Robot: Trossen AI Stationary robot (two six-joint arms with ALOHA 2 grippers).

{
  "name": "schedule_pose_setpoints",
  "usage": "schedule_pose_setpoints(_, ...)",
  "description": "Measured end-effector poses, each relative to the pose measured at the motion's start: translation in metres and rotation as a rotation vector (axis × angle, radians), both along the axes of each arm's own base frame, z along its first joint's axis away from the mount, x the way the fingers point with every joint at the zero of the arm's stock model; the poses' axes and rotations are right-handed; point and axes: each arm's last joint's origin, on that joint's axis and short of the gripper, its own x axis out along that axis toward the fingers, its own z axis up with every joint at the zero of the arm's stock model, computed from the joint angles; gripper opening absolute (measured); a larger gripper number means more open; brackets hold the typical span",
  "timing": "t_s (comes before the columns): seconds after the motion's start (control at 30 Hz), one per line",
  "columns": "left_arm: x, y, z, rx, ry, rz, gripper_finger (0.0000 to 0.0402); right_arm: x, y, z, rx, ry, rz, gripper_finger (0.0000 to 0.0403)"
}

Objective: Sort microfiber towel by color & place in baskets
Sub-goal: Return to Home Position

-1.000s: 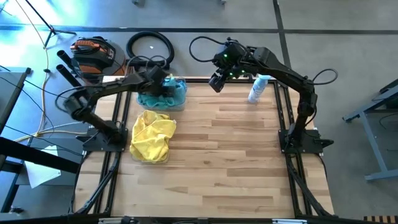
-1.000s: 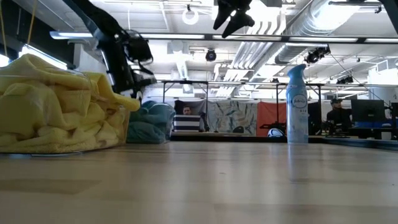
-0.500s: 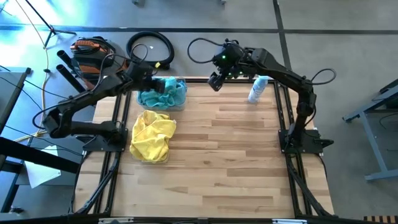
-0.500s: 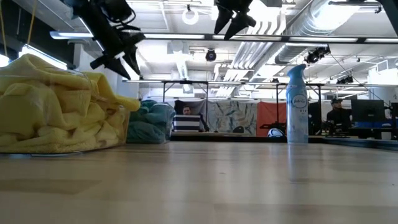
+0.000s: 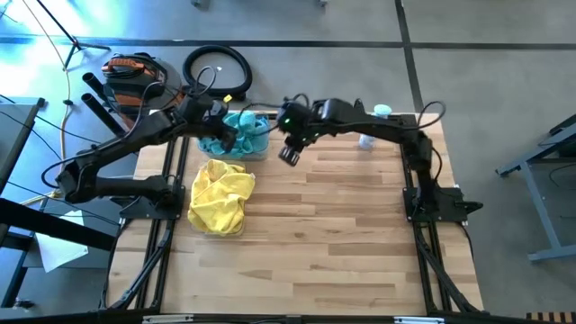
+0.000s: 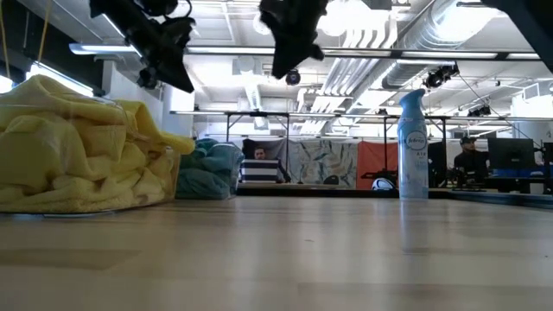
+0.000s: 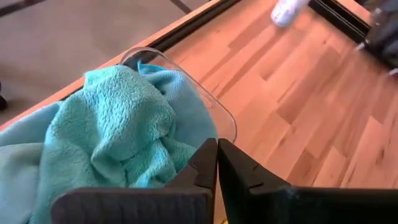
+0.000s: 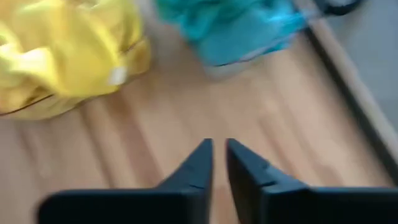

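Teal microfiber towels (image 7: 112, 130) fill a clear basket (image 7: 208, 99) at the table's far edge, left of centre (image 5: 250, 135). Yellow towels (image 5: 220, 198) are heaped in a second clear basket (image 6: 168, 177) just nearer. My left gripper (image 7: 217, 163) hovers shut and empty over the teal basket's near rim (image 5: 227, 137). My right gripper (image 8: 219, 155) hangs above bare wood to the right of the teal basket (image 5: 290, 155). Only a narrow gap shows between its fingers, with nothing in it.
A white-and-blue spray bottle (image 6: 413, 142) stands at the far edge right of centre (image 5: 369, 139), partly under my right arm. Bare wooden tabletop (image 5: 333, 234) stretches over the near and right parts. A vacuum cleaner and its black hose lie on the floor beyond the far edge.
My left gripper has risen out of the teal basket and shut on nothing; the teal towels stay in the basket. My right gripper has swung from the far edge toward the table's left and near side, and its fingers have drawn close together.
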Motion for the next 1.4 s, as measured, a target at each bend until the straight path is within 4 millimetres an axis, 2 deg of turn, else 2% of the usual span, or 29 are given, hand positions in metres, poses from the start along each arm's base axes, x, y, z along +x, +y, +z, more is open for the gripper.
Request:
schedule_pose_setpoints(0.1,-0.007,-0.008,0.005,0.030,0.005,-0.030,0.0001,0.013,0.006,-0.017,0.053,0.020,0.050,0.0008)
schedule_pose_setpoints(0.23,-0.020,-0.023,0.006,0.044,-0.066,-0.018,0.0001,0.024,0.013,-0.033,0.065,0.050,0.076,0.0017)
schedule_pose_setpoints(0.33,-0.033,-0.037,0.001,0.073,-0.133,-0.024,0.0000,0.029,0.018,-0.046,0.068,0.049,0.110,0.0004)
schedule_pose_setpoints(0.47,-0.045,-0.057,-0.012,0.083,-0.252,-0.055,0.0000,0.027,0.022,-0.073,0.128,0.037,0.154,0.0005)
schedule_pose_setpoints(0.57,-0.048,-0.072,-0.024,0.089,-0.344,-0.116,0.0000,0.019,0.025,-0.095,0.196,0.024,0.157,0.0001)
schedule_pose_setpoints(0.67,-0.044,-0.086,-0.037,0.097,-0.418,-0.184,0.0000,0.004,0.033,-0.114,0.269,0.012,0.142,0.0002)
schedule_pose_setpoints(0.83,-0.031,-0.111,-0.053,0.195,-0.501,-0.364,0.0000,-0.033,0.055,-0.120,0.318,-0.024,0.114,0.0001)
schedule_pose_setpoints(1.0,-0.031,-0.129,-0.065,0.228,-0.524,-0.434,0.0000,-0.077,0.076,-0.107,0.343,-0.107,0.082,0.0000)
schedule_pose_setpoints(1.17,-0.041,-0.135,-0.075,0.301,-0.526,-0.498,0.0000,-0.114,0.082,-0.096,0.347,-0.188,0.019,0.0000)
schedule_pose_setpoints(1.4,-0.059,-0.137,-0.091,0.425,-0.614,-0.596,0.0000,-0.143,0.081,-0.084,0.324,-0.266,-0.084,0.0000)
